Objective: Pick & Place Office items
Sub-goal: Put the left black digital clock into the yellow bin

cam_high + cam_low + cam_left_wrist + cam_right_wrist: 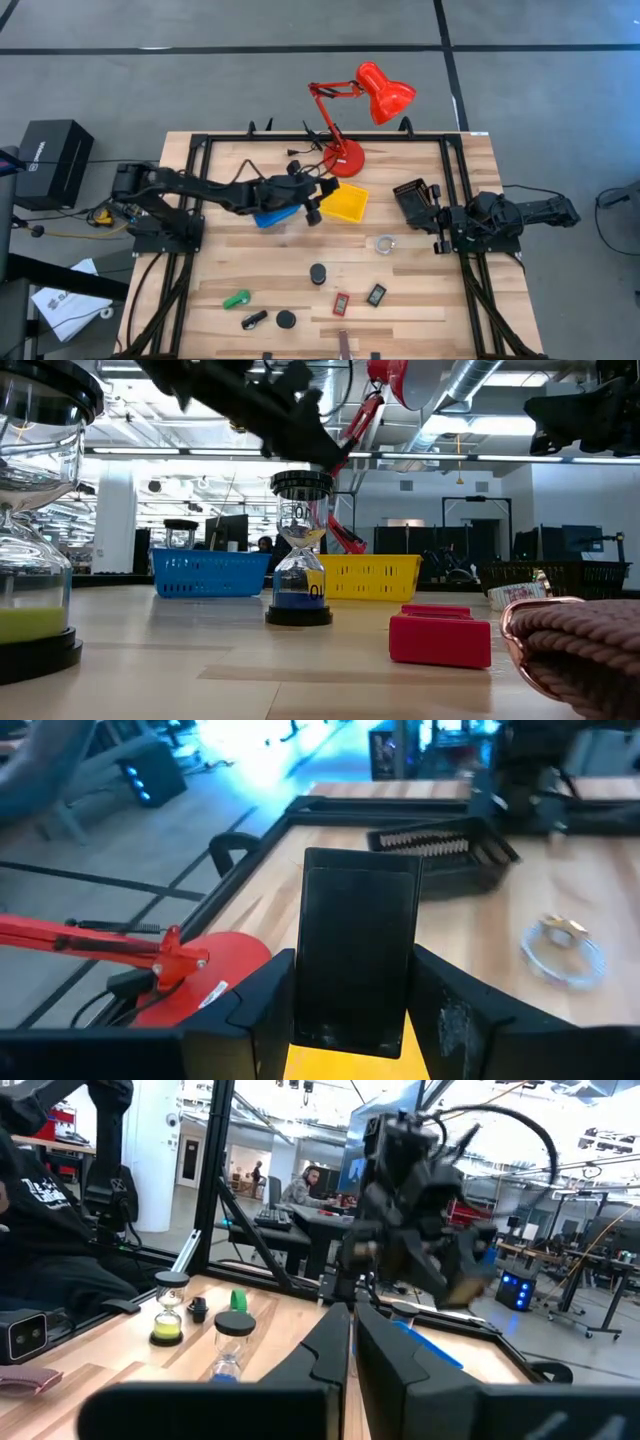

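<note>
My left gripper (318, 203) is shut on a flat black rectangular block (360, 950), held in the air over the near-left edge of the yellow tray (347, 203), next to the blue tray (272, 216). My right gripper (437, 228) is shut and empty at the table's right side; it also shows in the right wrist view (352, 1350). On the near half of the table lie a green clip (236, 298), a red rectangle (341, 303), a dark block (376, 295), a clear ring (386, 243) and two black-topped hourglasses (317, 273), (286, 319). My left gripper pinches the black block by its two long side edges (300, 1010) between its two fingers (262, 1015). The block reaches well out past the fingertips. The fingers point toward the table's right edge. The block is lifted clear, above the yellow tray.
A big red desk lamp (350, 120) stands at the far edge, its base just behind the trays. A black basket (413, 198) sits by my right gripper. A small black piece (253, 320) lies near the green clip. A black frame rims the table.
</note>
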`<state>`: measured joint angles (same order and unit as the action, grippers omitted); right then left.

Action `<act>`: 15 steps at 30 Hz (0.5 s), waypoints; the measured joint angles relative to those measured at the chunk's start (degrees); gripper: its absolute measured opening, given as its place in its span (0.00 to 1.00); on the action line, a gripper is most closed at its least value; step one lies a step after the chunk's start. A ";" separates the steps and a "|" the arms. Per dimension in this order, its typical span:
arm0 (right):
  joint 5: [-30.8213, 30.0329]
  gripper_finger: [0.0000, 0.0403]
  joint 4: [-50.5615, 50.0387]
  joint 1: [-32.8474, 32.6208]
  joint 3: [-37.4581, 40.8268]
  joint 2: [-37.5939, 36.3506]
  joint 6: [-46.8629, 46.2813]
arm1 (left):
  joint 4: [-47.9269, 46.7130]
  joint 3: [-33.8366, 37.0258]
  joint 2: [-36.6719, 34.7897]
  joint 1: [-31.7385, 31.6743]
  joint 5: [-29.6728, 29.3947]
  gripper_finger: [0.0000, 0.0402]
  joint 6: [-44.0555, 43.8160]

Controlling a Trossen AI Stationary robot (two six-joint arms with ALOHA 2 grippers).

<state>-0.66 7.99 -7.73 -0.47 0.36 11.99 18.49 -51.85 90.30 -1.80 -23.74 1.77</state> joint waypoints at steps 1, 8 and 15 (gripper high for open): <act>0.00 0.03 0.00 0.00 0.01 0.00 0.00 | 0.35 0.10 1.13 -0.21 0.09 0.41 -0.23; 0.00 0.03 0.00 0.02 0.00 -0.02 0.00 | 6.42 0.08 8.60 -0.55 0.08 0.42 -0.25; 0.00 0.03 0.00 0.02 0.00 -0.01 0.00 | 6.59 0.08 12.09 -0.93 0.03 0.43 -0.29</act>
<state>-0.66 7.99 -7.70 -0.47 0.35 11.99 25.08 -51.77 102.39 -2.72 -23.70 1.48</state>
